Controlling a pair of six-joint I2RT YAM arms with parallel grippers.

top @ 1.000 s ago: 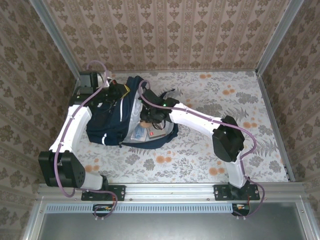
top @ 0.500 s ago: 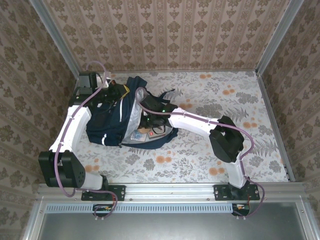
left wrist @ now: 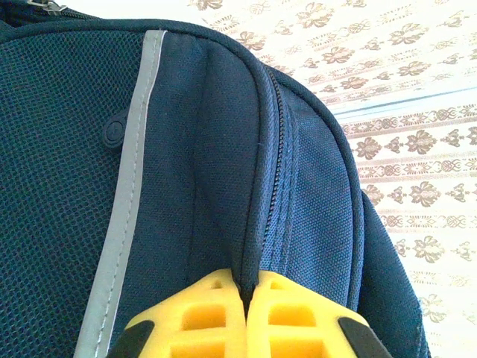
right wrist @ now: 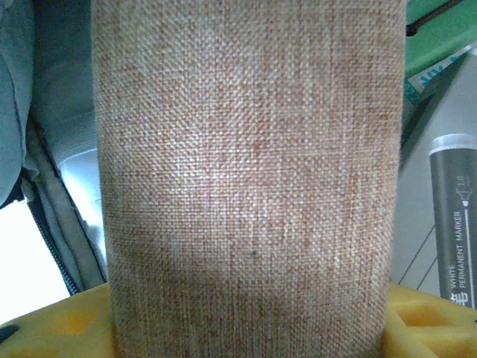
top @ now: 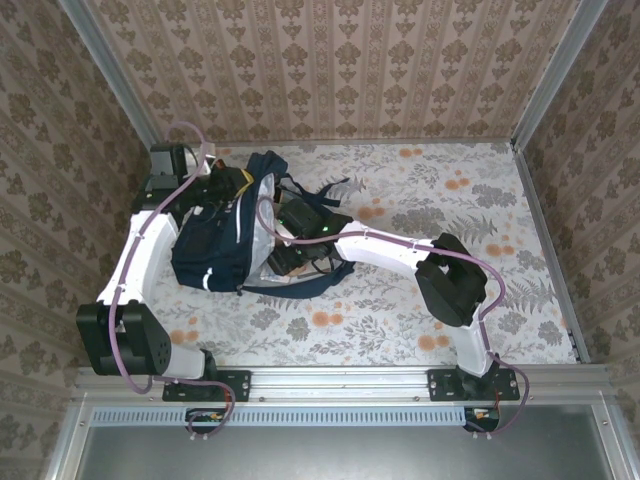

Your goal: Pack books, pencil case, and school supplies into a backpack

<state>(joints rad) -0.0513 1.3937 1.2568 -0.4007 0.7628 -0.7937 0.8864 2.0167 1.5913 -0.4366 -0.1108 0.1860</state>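
The navy backpack [top: 210,250] lies at the table's left, its main opening facing right. My left gripper [left wrist: 248,287] is shut on a fold of the backpack [left wrist: 67,186] fabric beside the zipper, near its top [top: 232,185]. My right gripper [top: 285,258] reaches into the opening, shut on the tan woven pencil case [right wrist: 250,171], which stands between its yellow fingers [right wrist: 425,317]. Beside the case, among the school supplies, lie a grey permanent marker [right wrist: 456,216] in a clear pack and a green box [right wrist: 440,30]. The books are hidden.
Dark straps [top: 325,190] trail from the backpack toward the table's middle. The flower-patterned table [top: 450,200] is bounded by patterned walls at the back and both sides. The right arm's elbow [top: 455,280] hangs over the table's right half.
My right gripper has pushed left and deeper into the backpack's opening with the pencil case, covering the items seen there before. The left gripper keeps its hold on the fabric.
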